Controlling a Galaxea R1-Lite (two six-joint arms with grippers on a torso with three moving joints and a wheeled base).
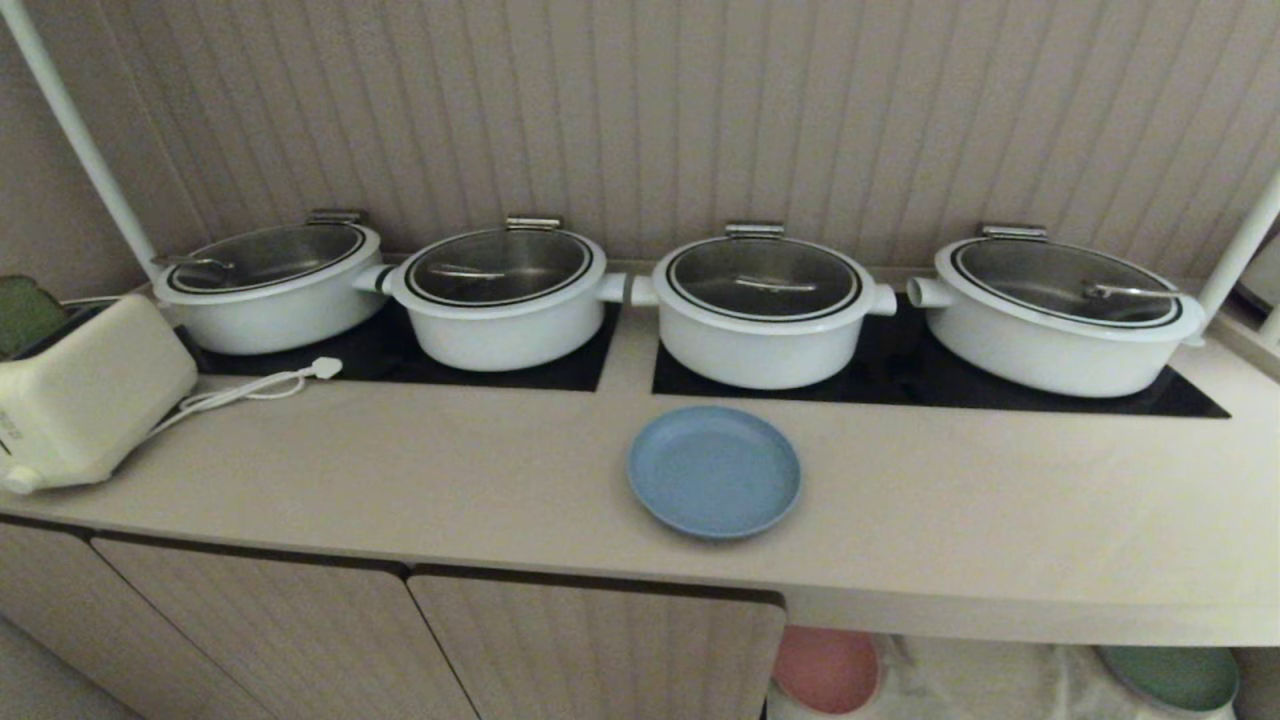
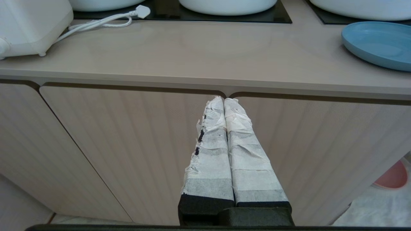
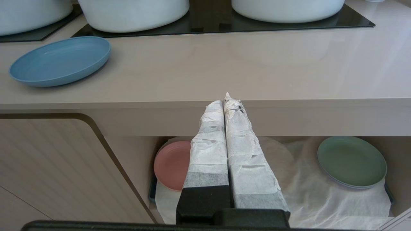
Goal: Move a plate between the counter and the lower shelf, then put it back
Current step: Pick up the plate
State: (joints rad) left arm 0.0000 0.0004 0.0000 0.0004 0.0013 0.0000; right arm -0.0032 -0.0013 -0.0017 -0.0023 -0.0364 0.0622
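The light-blue plate (image 1: 714, 470) (image 2: 379, 43) (image 3: 61, 60) lies flat on the beige counter (image 1: 450, 470) (image 3: 244, 67), just in front of the two black hob panels. Below the counter's front edge opens the lower shelf (image 3: 321, 192), lined with a wrinkled white cloth. My left gripper (image 2: 223, 100) is shut with nothing in it, in front of the ribbed cabinet doors (image 2: 128, 150). My right gripper (image 3: 223, 103) is shut and empty too, held before the counter's edge above the shelf opening. Neither arm shows in the head view.
Several white lidded pots (image 1: 762, 305) stand on the hob panels (image 1: 900, 385). A white toaster (image 1: 85, 395) with a loose cord sits at the counter's left end. A pink plate (image 3: 171, 165) and a green plate (image 3: 351, 162) rest on the shelf's cloth. White poles (image 1: 75, 140) flank the counter.
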